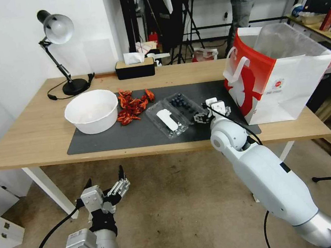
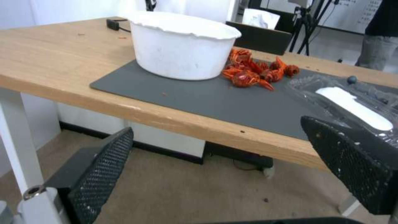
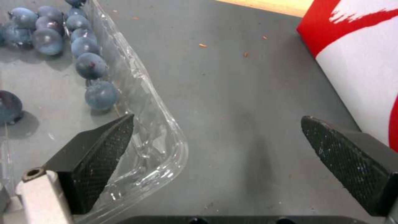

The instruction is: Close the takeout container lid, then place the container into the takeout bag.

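box [image 1: 183,106] lying open on mat [image 1: 142,133], lid [image 1: 167,119] flat to its left, awaiting closing | right gripper [image 3: 215,140] hovering at box's near-right corner, jaws wide, holding nothing | bag [image 1: 279,74] standing open right, ready for loading | left gripper [image 1: 109,188] idling low, jaws spread, empty

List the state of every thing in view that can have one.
takeout container: open, blueberries inside
lid: folded flat on the mat
takeout bag: upright, mouth open
white bowl: upright
desk lamp: unlit, as far as visible
right gripper: open, at container corner
left gripper: open, below table edge
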